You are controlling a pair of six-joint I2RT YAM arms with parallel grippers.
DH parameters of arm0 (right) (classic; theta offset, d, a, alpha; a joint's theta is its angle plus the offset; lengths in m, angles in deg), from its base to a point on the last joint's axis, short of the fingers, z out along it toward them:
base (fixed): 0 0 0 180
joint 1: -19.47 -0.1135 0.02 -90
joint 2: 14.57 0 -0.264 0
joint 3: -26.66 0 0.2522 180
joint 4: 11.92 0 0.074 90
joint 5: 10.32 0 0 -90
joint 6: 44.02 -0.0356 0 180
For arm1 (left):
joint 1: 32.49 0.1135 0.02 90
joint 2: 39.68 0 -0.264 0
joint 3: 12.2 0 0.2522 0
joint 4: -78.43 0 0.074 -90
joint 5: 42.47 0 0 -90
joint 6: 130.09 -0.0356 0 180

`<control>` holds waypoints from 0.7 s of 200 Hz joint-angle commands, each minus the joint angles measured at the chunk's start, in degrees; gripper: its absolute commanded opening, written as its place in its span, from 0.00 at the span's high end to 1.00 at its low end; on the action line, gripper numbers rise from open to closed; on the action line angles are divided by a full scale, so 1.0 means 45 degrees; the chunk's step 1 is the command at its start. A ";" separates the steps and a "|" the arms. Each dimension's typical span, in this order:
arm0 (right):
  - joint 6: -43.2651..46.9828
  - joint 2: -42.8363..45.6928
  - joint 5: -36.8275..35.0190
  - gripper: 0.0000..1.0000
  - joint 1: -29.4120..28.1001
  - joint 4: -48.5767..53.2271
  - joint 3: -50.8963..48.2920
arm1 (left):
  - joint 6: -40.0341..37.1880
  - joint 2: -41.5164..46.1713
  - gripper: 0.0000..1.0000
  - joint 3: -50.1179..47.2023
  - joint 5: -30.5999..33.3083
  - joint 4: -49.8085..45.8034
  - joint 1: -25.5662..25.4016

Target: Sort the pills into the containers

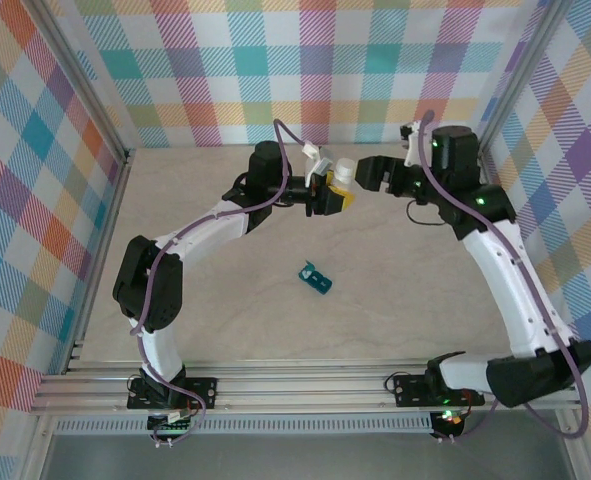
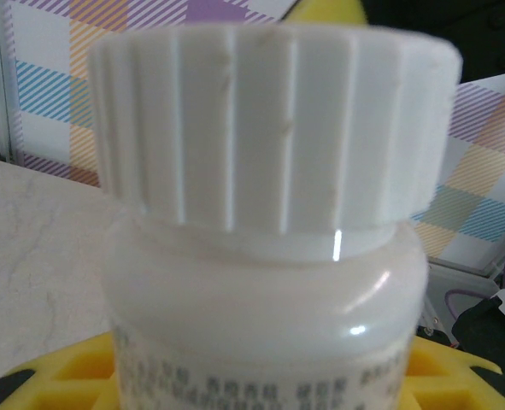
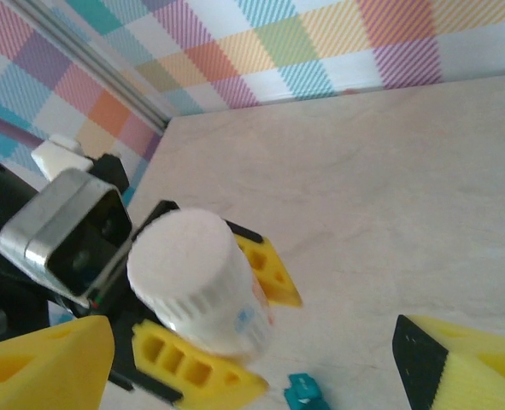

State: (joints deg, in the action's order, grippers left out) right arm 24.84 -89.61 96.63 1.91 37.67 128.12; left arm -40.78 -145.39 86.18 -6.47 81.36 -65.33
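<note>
My left gripper (image 1: 335, 192) is shut on a small white bottle (image 1: 342, 178) with an orange label and holds it above the table at the back middle. In the left wrist view its ribbed white cap (image 2: 273, 128) sits on the bottle, and the yellow fingers (image 2: 38, 376) flank the base. My right gripper (image 1: 368, 172) hangs open just right of the cap, and its yellow fingers (image 3: 47, 359) stand wide apart, clear of the bottle (image 3: 205, 282). The teal container lies on the table nearer the front, with an edge (image 3: 303, 395) showing below the bottle. The pills are hidden.
The beige table (image 1: 195, 250) is walled by plaid panels on three sides, with a metal post (image 1: 90, 90) at the back left and a rail (image 1: 305, 385) along the front. The two arms meet over the back middle.
</note>
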 commanded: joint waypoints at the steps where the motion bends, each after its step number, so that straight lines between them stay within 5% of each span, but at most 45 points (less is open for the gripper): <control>1: -0.1025 -0.0627 0.1282 0.15 -0.0004 -0.0841 0.0695 | 0.0055 0.0026 1.00 0.0387 -0.0308 0.0570 0.0149; 140: -0.1921 -0.1209 0.2315 0.20 -0.0013 -0.1547 0.1071 | 0.0076 -0.0161 1.00 0.0515 -0.0394 0.0530 0.0149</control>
State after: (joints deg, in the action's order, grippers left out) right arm 17.38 -95.32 105.09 1.89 32.67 131.92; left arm -40.78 -145.50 86.79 -6.92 81.34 -65.33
